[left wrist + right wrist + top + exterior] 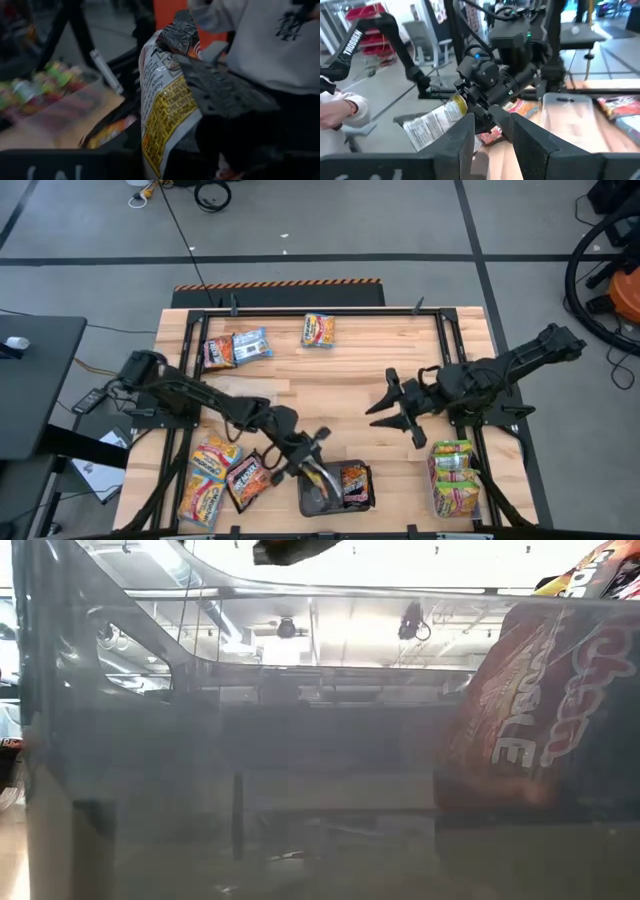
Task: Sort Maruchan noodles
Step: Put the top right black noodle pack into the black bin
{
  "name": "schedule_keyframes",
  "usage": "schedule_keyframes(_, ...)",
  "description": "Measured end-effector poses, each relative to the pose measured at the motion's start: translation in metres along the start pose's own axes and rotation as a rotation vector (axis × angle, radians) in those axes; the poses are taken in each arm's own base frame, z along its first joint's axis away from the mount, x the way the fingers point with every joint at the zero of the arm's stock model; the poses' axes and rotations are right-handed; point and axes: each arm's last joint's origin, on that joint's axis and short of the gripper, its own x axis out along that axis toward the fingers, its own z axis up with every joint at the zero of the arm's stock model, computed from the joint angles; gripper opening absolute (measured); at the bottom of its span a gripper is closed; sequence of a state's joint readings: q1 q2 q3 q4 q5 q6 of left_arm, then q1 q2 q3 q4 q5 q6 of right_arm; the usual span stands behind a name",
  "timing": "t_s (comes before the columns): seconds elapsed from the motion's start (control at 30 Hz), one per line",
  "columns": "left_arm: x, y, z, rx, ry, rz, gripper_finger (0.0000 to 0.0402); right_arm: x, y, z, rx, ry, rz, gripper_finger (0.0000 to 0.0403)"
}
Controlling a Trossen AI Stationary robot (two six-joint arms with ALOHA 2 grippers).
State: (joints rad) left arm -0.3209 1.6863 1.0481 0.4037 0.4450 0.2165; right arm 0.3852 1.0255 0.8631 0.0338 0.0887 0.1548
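My left gripper is well above the dark grey tray at the table's near edge, shut on a noodle packet with a white-and-yellow printed back. A dark brown packet lies in the tray. My right gripper hovers open at mid-table, right of centre, touching nothing. Yellow-green packets lie in a clear tub at the near right. Orange-red packets and a dark one lie at the near left. Three more packets rest near the far edge. My left gripper pinches the packet between its two fingers; one textured fingertip lies on the printed back, below the dark crimped end. The other finger is hidden behind the packet. The packet is lifted clear, tilted, and hangs away from the fingers.
A clear tub wall fills the low view, with a dark red packet behind it. A person in a white top stands beyond the near edge; a hand shows there too. Bare wood lies between the arms.
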Motion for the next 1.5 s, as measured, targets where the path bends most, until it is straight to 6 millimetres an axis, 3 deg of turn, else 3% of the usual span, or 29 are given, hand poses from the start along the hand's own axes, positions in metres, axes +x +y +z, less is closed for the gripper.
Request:
schedule_keyframes(0.2, 0.022, 0.009, -0.034, -0.023, -0.033, -0.125, 0.0137, 0.018, 0.006, -0.015, 0.045, 0.076, 0.015, 0.0131)
schedule_keyframes(0.43, 0.031, 0.048, -0.040, -0.035, 0.004, -0.321, 0.0137, 0.029, 0.009, -0.024, 0.099, 0.109, 0.015, 0.0131)
schedule_keyframes(0.6, 0.038, 0.063, -0.055, 0.006, -0.019, -0.472, 0.0137, 0.028, 0.015, -0.021, 0.100, 0.082, 0.042, 0.0131)
schedule_keyframes(0.87, 0.047, 0.071, -0.074, 0.155, -0.069, -0.446, 0.0137, 0.012, 0.019, -0.005, 0.080, -0.022, 0.082, 0.0131)
schedule_keyframes(1.03, 0.042, 0.080, -0.080, 0.129, -0.099, -0.484, 0.0137, 0.005, 0.018, 0.003, 0.051, -0.077, 0.043, 0.0131)
schedule_keyframes(1.5, 0.049, 0.071, -0.077, 0.156, -0.078, -0.523, 0.0137, 0.003, 0.014, 0.003, -0.025, -0.078, -0.040, 0.0131)
